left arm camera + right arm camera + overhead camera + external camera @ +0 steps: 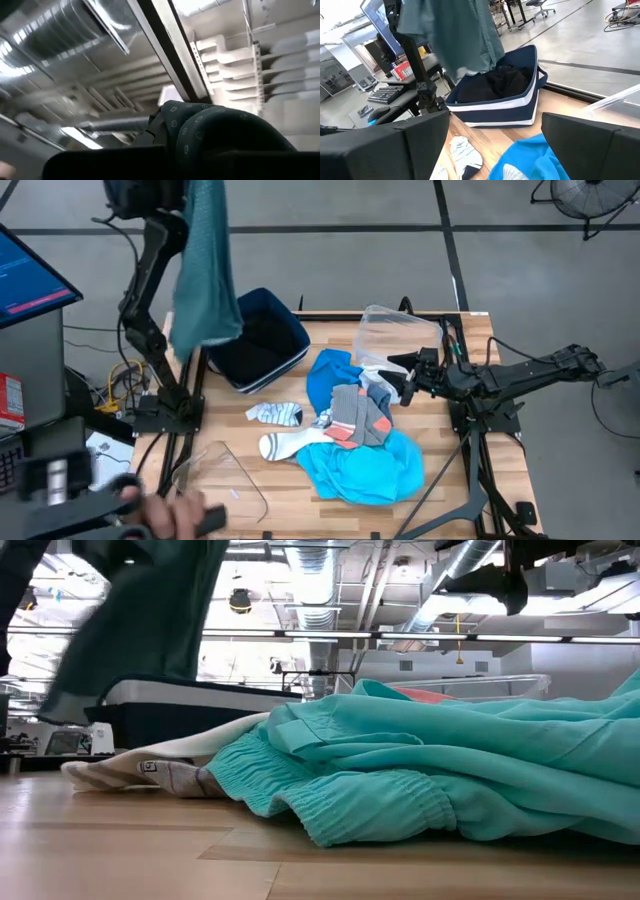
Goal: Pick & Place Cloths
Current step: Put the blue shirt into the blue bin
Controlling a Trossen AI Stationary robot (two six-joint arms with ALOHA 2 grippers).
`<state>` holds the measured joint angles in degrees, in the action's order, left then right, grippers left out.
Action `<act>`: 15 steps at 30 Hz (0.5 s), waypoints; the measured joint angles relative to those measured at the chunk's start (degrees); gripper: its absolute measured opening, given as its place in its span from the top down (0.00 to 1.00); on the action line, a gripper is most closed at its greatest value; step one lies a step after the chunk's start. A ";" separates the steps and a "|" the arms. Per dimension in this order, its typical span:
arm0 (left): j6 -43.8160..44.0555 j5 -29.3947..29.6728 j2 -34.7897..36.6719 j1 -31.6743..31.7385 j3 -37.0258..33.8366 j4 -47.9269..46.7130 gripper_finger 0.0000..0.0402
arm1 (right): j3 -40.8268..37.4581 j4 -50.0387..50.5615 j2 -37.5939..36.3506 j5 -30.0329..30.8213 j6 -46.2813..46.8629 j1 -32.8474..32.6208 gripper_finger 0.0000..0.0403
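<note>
The left gripper point(165, 192), fingers clamped on the teal shirt point(203, 265), is holding it high over the blue bin point(290, 330), so lowering and releasing seems next, while the right gripper point(408, 377) is waiting wide-fingered beside the clothes pile point(352, 430) on the surface point(290, 480).

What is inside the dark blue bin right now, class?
A black garment lies in the bin. The teal shirt, held up by the shut left gripper, hangs over the bin's far-left corner and hides that part. Anything beneath the black garment is covered.
</note>
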<state>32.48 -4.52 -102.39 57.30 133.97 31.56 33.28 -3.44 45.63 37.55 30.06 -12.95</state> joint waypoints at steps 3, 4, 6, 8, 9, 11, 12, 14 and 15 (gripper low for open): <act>8.85 -2.99 -0.65 -1.25 -0.04 -0.03 1.00 | 0.08 -0.17 1.69 -0.03 -0.40 0.15 0.23; 11.63 -4.39 -0.71 -1.78 -0.04 0.04 1.00 | 0.04 -0.31 2.42 -0.01 -1.19 0.42 0.23; 16.91 -7.78 -0.48 -3.05 -0.04 0.21 1.00 | 0.07 -2.65 4.85 0.01 -4.01 1.11 0.23; 20.35 -10.17 0.19 -5.08 -0.04 0.31 1.00 | -0.02 -6.74 7.91 -0.02 -7.94 2.17 0.23; 21.47 -11.10 0.69 -6.18 -0.04 0.34 1.00 | 0.05 -10.50 9.69 -0.01 -10.17 2.92 0.23; 22.12 -12.05 1.87 -8.86 -0.04 0.39 1.00 | 1.01 -16.76 13.40 -0.06 -14.38 4.83 0.23; 21.62 -12.32 2.44 -10.35 -0.04 0.60 1.00 | 1.94 -18.85 15.31 -0.05 -16.41 5.94 0.23; 18.70 -12.73 3.50 -13.19 -0.02 0.73 1.00 | 5.28 -21.16 19.41 -0.58 -19.92 8.35 0.23; 16.96 -13.27 3.92 -14.38 -0.02 0.62 1.00 | 7.26 -21.22 21.26 -2.01 -21.64 9.62 0.23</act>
<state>49.43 -17.79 -98.47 42.92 133.95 32.18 40.54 -24.67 66.90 35.55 8.42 -3.33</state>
